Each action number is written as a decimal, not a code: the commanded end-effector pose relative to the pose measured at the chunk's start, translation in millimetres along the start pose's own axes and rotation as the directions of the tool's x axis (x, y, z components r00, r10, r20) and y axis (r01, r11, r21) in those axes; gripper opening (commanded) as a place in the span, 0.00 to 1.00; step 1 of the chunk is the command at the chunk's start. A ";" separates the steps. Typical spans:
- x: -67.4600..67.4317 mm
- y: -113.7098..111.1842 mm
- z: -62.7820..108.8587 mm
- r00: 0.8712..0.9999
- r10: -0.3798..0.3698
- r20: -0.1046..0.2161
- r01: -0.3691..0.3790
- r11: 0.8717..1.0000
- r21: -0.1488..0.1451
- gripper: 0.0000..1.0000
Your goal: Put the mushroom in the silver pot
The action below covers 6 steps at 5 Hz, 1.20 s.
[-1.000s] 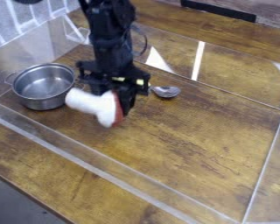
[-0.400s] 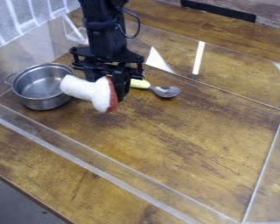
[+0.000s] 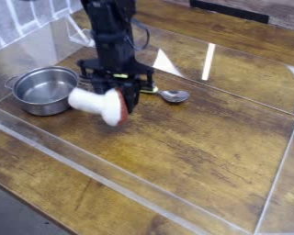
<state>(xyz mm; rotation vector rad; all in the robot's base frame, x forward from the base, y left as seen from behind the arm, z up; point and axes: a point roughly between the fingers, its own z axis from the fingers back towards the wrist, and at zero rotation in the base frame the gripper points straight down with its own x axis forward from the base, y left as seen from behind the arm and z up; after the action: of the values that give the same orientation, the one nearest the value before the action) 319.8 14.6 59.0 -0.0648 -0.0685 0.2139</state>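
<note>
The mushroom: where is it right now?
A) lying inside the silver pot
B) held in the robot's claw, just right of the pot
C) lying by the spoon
B: the mushroom sits in the gripper, beside the empty silver pot.

The black arm drops in from the far left, wrist straight down. The gripper points at the table, jaws partway closed and clamped around the mushroom, holding it sideways.

Nothing to read here. No lettering, label, brand mark or number shows anywhere in the frame. Every surface comes up blank at this sharpness.
</note>
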 end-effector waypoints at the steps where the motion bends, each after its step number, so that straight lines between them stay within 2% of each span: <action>1: 7.8 -12.0 -1.2 0.999 0.033 0.037 -0.033 0.999 -0.004 0.00; 2: 11.7 -8.7 0.3 0.994 0.101 0.044 -0.101 0.995 -0.013 0.00; 4: 4.4 1.3 20.6 0.997 0.066 0.034 -0.066 0.998 -0.021 0.00; 5: 7.0 7.2 35.8 0.990 0.118 0.071 -0.118 0.993 -0.011 0.00; 6: 11.9 18.6 52.1 0.975 0.190 0.116 -0.191 0.982 -0.005 0.00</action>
<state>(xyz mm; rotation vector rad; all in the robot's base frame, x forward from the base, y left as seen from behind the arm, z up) 315.7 31.6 83.6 -0.0503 -0.0896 0.3941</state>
